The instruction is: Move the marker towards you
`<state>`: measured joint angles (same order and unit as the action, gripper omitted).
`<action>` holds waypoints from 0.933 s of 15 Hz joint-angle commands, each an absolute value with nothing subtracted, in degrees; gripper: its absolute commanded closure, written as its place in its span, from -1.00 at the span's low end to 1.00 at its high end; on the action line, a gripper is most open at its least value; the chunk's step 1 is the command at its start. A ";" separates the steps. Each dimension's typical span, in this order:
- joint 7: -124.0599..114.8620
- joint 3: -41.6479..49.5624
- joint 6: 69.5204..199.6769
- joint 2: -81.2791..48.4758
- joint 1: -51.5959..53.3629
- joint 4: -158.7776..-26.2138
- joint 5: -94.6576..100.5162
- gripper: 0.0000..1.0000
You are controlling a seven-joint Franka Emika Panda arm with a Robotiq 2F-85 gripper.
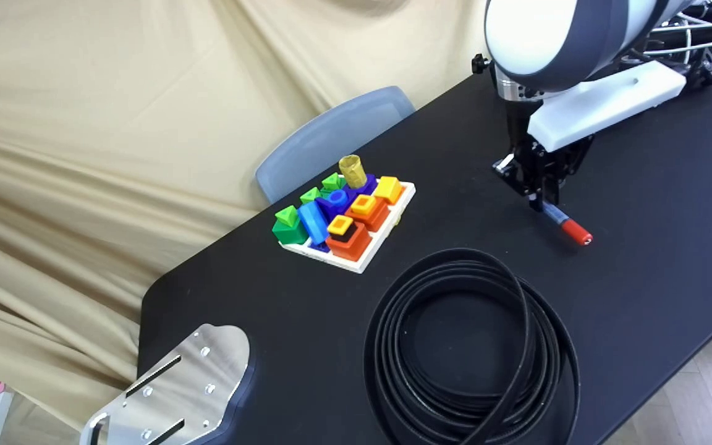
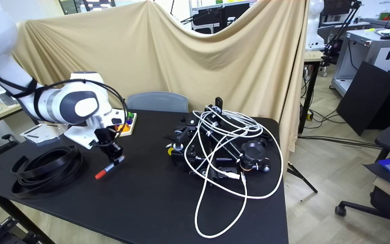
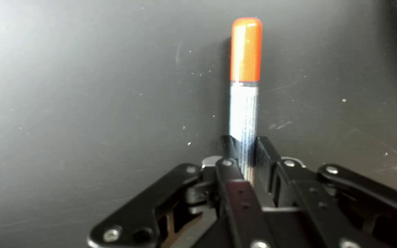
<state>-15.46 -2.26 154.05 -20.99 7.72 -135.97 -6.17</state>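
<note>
Grips the marker (image 3: 244, 93) by its pale barrel (image 3: 243, 117) between the fingertips (image 3: 267, 151) of the gripper (image 3: 243, 148), red cap (image 3: 246, 50) outward, low over the black table (image 1: 306, 315); has a coil of black strap (image 1: 387, 337) near on one side, a heap of black gear and white cables (image 2: 222, 145) farther off on the opposite, the block board (image 1: 357, 264) on a third

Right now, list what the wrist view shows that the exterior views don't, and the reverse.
Only the wrist view shows pale scratches on the smooth black tabletop, and clearly shows black finger pads on both sides of the slim pale marker with its red-orange cap.

Only the exterior views show the multicoloured blocks on a white board, the grey chair back and the beige cloth curtain.

All share the tabletop, the marker and the black two-fingered hand.
</note>
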 commanded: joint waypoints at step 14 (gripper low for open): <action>-20.77 -2.27 149.14 -16.96 6.09 -137.30 -14.15 -1.00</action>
<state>-17.63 -2.40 151.83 -20.29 6.04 -136.30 -12.94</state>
